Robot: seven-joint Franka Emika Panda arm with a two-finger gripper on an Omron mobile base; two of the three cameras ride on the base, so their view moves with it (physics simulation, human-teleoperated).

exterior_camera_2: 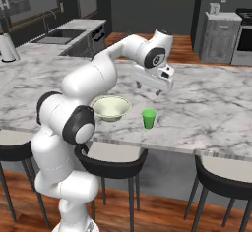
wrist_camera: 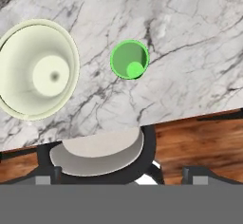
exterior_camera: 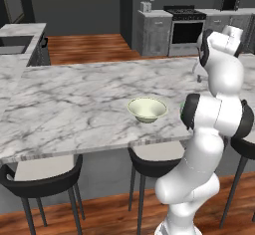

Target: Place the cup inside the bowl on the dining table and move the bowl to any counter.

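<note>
The pale cream-green bowl [exterior_camera_2: 111, 107] [exterior_camera: 147, 109] stands upright near the front edge of the dining table [exterior_camera_2: 206, 93] [exterior_camera: 74, 99]. The small bright green cup [exterior_camera_2: 149, 118] stands upright just to its right, apart from it. My gripper [exterior_camera_2: 148, 89] hovers open above the table, a little behind and above the cup, holding nothing. Looking straight down in the hand view, the bowl [wrist_camera: 38, 70] sits at the left and the cup [wrist_camera: 129, 59] near the middle on the marble [wrist_camera: 190, 28]. Both fingertips [wrist_camera: 47, 174] rise at the bottom beyond the table's edge.
Dark round-backed stools [exterior_camera_2: 113, 155] [exterior_camera: 154, 154] [wrist_camera: 97, 154] are tucked under the table's near side. A marble counter with a sink [exterior_camera_2: 64, 37] [exterior_camera: 20, 35] runs along the left. A stove and grey cabinets [exterior_camera: 187, 27] line the back wall over wooden floor.
</note>
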